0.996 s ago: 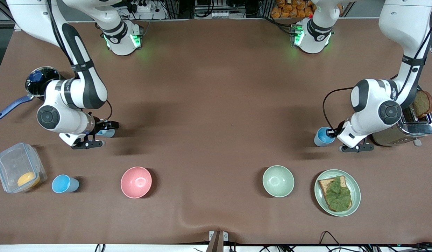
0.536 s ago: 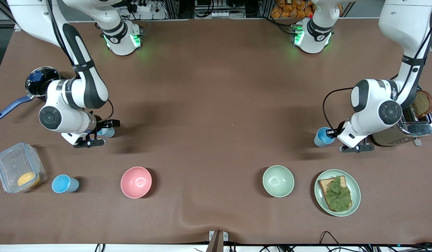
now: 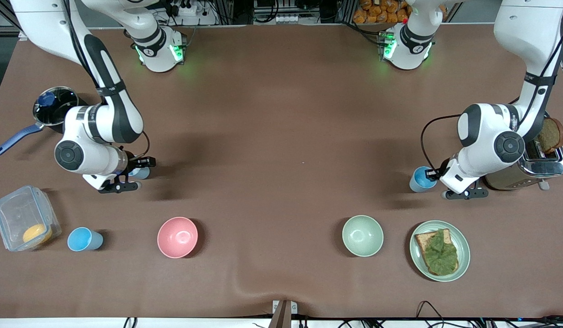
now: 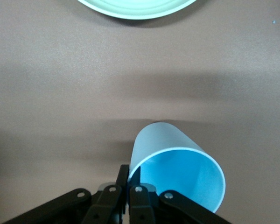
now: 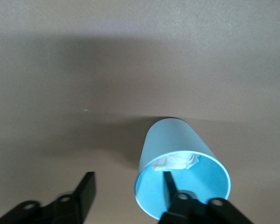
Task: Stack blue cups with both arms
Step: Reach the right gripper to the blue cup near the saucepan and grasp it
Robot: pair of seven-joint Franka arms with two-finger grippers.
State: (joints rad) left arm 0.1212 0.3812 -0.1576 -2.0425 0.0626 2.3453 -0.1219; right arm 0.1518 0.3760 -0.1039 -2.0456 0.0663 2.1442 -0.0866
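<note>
Three blue cups show. My left gripper (image 3: 430, 175) is shut, pinching the rim wall of one blue cup (image 3: 420, 178) beside the toaster; its fingers (image 4: 123, 175) clamp that cup's (image 4: 177, 170) wall. My right gripper (image 3: 134, 173) is open around the rim of a second blue cup (image 3: 140, 172), which is mostly hidden under the wrist. In the right wrist view one finger (image 5: 169, 183) is inside this cup (image 5: 182, 154), which holds a crumpled white scrap, and the other finger (image 5: 86, 186) is outside, apart from it. The third blue cup (image 3: 83, 239) stands free beside the plastic box.
A pink bowl (image 3: 177, 237), a pale-green bowl (image 3: 362, 235) and a plate with toast and lettuce (image 3: 463, 248) stand nearer the front camera. A toaster (image 3: 525, 171) is beside the left arm. A clear box (image 3: 17, 214) and a saucepan (image 3: 58, 105) are at the right arm's end.
The right arm has shifted slightly over its cup, covering more of it. The left arm and its cup have barely moved.
</note>
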